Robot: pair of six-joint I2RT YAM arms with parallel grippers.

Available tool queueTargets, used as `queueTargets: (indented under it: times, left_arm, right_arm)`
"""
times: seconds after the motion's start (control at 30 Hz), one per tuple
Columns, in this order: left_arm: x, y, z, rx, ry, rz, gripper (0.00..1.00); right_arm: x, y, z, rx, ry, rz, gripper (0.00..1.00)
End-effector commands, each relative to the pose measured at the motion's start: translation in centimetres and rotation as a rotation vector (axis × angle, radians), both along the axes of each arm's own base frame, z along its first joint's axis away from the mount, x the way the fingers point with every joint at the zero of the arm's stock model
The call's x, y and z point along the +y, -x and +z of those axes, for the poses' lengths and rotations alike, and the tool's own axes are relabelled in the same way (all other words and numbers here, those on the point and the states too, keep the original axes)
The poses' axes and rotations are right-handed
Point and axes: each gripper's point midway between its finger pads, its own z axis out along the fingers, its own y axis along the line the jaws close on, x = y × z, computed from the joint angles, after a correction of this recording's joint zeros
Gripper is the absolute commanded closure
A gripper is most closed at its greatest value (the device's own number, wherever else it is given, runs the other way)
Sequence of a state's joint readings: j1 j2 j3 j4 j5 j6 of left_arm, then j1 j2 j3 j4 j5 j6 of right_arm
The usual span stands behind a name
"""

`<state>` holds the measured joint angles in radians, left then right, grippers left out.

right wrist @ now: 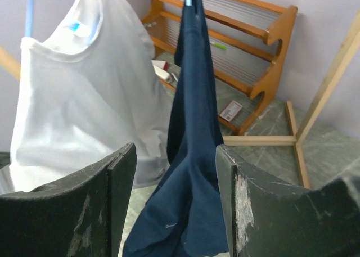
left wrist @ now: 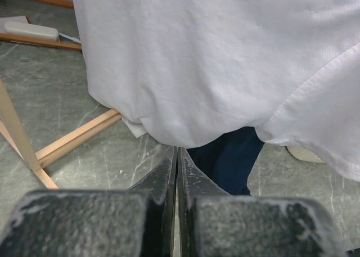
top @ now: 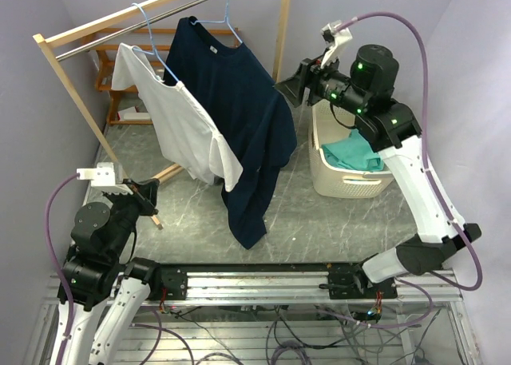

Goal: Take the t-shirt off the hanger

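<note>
The white t-shirt hangs on a light blue hanger from the metal rail of a wooden rack, at the far left of the table. Its hem sags low on the near side. Just to its right, and partly behind it, a navy shirt hangs from the same rail on a second blue hanger, one long sleeve drooping toward the near edge. The right gripper is held high, to the right of the navy shirt and clear of it. In the right wrist view its fingers stand wide apart with nothing between them, framing the navy shirt's edge. The left gripper sits low at the near left, below the white t-shirt's hem. In the left wrist view its fingers are pressed together and hold nothing, and the white fabric hangs just beyond the tips without visible contact. To the right of the rack stands a cream basket holding a teal cloth. A wooden shoe rack stands at the far left behind the garments.
</note>
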<state>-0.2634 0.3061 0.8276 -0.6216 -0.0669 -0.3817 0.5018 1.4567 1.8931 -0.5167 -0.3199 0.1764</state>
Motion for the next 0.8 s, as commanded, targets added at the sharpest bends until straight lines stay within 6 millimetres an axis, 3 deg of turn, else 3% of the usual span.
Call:
queueTargets:
  times: [0.0, 0.2, 0.37, 0.63, 0.77]
  left_arm:
    - [0.5, 0.5, 1.6, -0.052, 0.010, 0.020, 0.93]
    - [0.4, 0.4, 1.5, -0.050, 0.010, 0.017, 0.62]
    - [0.3, 0.3, 1.3, -0.042, 0.009, 0.013, 0.61]
    - [0.3, 0.2, 1.3, -0.041, 0.009, 0.011, 0.60]
    - [0.2, 0.2, 1.3, -0.038, 0.009, 0.006, 0.56]
  right_arm:
    - [-0.2, -2.1, 0.7, -0.052, 0.005, -0.079, 0.42]
    - [1.2, -3.7, 1.5, -0.093, 0.001, -0.053, 0.42]
    - [3.3, -4.6, 1.7, -0.094, 0.004, 0.001, 0.42]
    - [6.0, -5.5, -1.8, -0.056, 0.098, -0.020, 0.43]
    - [6.6, -6.6, -3.6, -0.036, 0.144, -0.057, 0.59]
